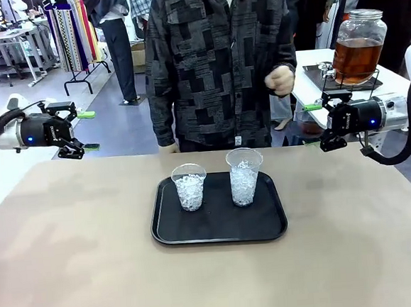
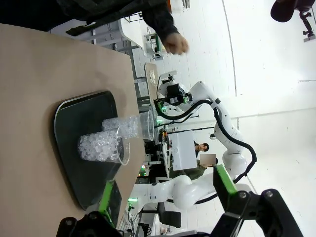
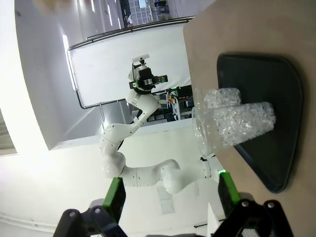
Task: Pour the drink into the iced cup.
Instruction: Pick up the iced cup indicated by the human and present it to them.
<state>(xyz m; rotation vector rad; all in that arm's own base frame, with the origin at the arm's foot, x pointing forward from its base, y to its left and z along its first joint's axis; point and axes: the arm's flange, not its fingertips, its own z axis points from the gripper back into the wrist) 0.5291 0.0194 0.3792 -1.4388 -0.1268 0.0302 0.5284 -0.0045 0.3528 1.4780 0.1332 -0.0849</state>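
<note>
I am seeing no pouring done yet. The drink [image 1: 355,60] is sitting amber-brown inside the glass jar [image 1: 358,24], which is standing on a wire stand on a side table at the far right, well apart from the cups. On the near table [image 1: 70,242] the black tray [image 1: 219,239] is carrying two clear cups: the shorter cup [image 1: 189,187] on the left and the taller cup [image 1: 244,177] on the right. Both are holding ice and no liquid, so I am not able to say which one is meant to be filled.

The left gripper [image 1: 88,131] is hovering off the table's far left edge with its fingers spread and nothing between them. The right gripper [image 1: 316,125] is hanging at the far right, just in front of the jar's stand, equally spread and empty. So the whole job is waiting: getting the drink from jar to cup.

The person's hand [image 1: 282,80] is hovering loosely closed, between the tray and the jar. I am struggling to make out any tap on the jar, and the right arm is covering the foot of its stand.
</note>
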